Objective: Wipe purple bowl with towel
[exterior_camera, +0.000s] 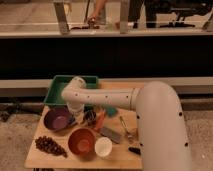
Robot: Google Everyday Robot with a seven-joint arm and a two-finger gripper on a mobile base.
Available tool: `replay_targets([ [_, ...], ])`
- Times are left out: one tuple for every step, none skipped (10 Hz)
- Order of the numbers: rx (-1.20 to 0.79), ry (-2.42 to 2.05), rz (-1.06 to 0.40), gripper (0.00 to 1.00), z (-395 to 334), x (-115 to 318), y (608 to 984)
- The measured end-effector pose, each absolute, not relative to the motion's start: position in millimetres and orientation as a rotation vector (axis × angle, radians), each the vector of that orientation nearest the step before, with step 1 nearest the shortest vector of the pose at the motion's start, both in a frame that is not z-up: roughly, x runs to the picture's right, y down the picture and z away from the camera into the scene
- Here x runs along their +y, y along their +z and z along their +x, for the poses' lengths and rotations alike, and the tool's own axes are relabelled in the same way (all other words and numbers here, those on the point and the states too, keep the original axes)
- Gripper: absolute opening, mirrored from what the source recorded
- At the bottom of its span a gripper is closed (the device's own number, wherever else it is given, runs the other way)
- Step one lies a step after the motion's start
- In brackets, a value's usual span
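The purple bowl (57,119) sits on the left side of the wooden table (120,157). My white arm reaches in from the right and bends down over the table. My gripper (81,116) hangs just right of the purple bowl's rim, low over the table. A small teal cloth-like piece (110,111), perhaps the towel, lies under the arm to the gripper's right. What the gripper holds is hidden.
A green tray (62,86) stands behind the bowl. An orange bowl (81,141), a white cup (103,147) and dark grapes (48,145) line the front. A grey block (111,134), metal tongs (126,130) and a small black item (134,150) lie to the right.
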State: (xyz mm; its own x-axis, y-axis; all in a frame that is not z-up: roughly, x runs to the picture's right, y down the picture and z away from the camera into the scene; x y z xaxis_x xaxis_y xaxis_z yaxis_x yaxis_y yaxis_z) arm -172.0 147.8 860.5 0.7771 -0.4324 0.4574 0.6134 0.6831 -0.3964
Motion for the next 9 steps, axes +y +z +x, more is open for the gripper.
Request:
replay_targets([
  [-0.344, -0.599, -0.566, 0.66, -172, 149, 862],
  [-0.345, -0.599, -0.569, 0.66, -172, 150, 863],
  [-0.346, -0.598, -0.572, 0.66, -172, 152, 865],
  [-0.347, -0.597, -0.573, 0.65, -172, 153, 866],
  [-0.347, -0.595, -0.576, 0.61, -171, 154, 868],
  [-0.348, -0.594, -0.578, 0.59, -171, 155, 869],
  [-0.347, -0.593, -0.579, 0.53, -171, 156, 871],
  [-0.348, -0.592, -0.58, 0.42, -170, 157, 872],
  [-0.349, -0.59, -0.58, 0.34, -170, 157, 873],
])
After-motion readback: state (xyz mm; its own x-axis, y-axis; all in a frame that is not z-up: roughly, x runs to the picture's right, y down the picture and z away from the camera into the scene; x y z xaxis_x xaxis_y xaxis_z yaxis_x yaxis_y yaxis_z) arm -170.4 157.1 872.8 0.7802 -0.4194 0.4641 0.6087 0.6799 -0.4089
